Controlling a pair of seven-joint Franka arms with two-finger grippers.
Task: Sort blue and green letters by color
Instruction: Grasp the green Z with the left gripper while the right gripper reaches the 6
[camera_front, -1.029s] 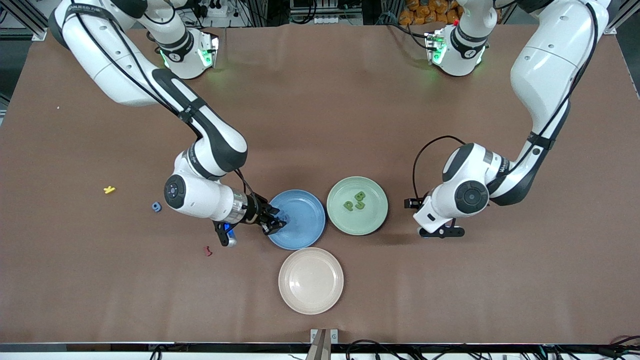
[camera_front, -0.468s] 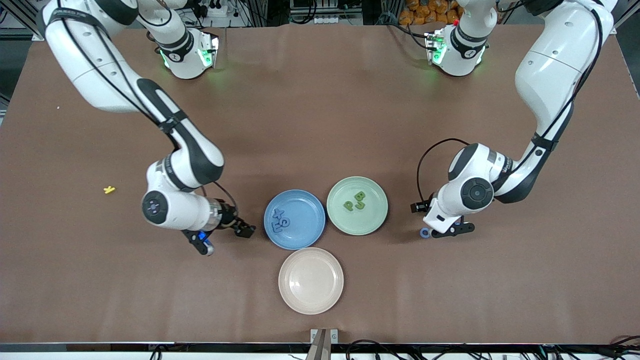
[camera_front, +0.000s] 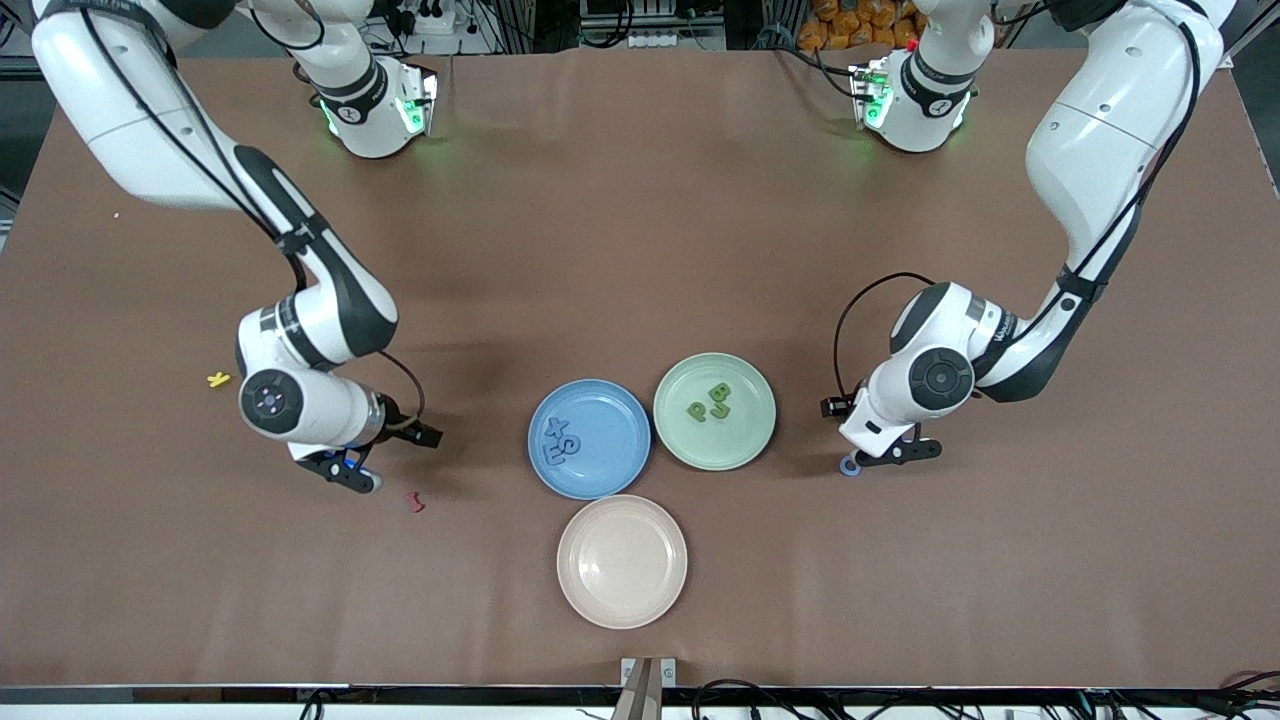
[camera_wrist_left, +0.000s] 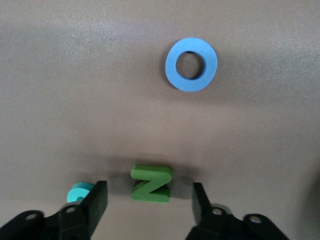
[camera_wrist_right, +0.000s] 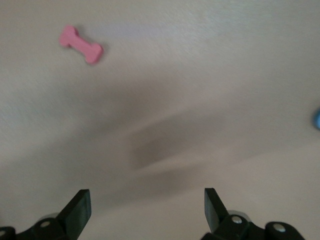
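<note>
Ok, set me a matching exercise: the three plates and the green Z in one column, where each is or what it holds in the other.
1. blue plate
2. green plate
3. pale pink plate
4. green Z

A. lies between the open fingers of the left end effector
B. nearest the front camera
C. holds blue letters
D. holds green letters

Pairs: 1-C, 2-D, 3-B, 4-A
</note>
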